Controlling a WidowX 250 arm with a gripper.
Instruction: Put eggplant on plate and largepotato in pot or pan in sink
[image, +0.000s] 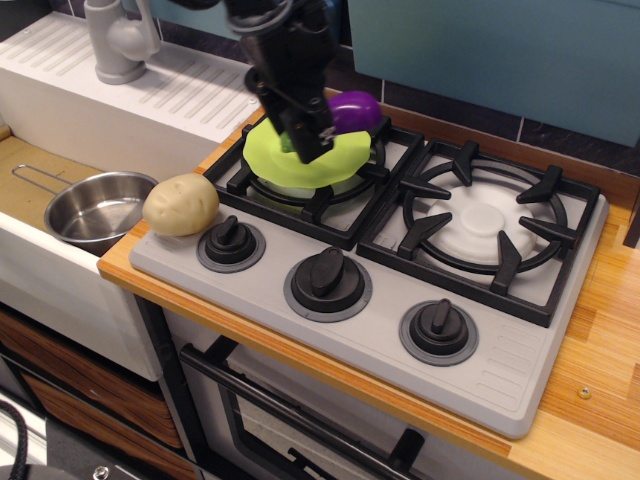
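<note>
Currently the gripper (305, 138) is clenched on one eggplant (352, 110) above one plate (318, 164); one largepotato (181, 204), one pan (95, 207).

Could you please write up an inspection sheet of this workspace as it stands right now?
Surface: grey two-burner stove set in a wooden counter.
Job's things: eggplant held over the far edge of the plate; largepotato on the stove's left corner; pan in the sink, empty.
Clutter: nothing seen.
Grippers: gripper over the plate, fingers shut on the eggplant's stem end.
Cables: black cable at the bottom-left corner of the view.
Surroundings: faucet, ribbed drainboard, teal wall.
</note>
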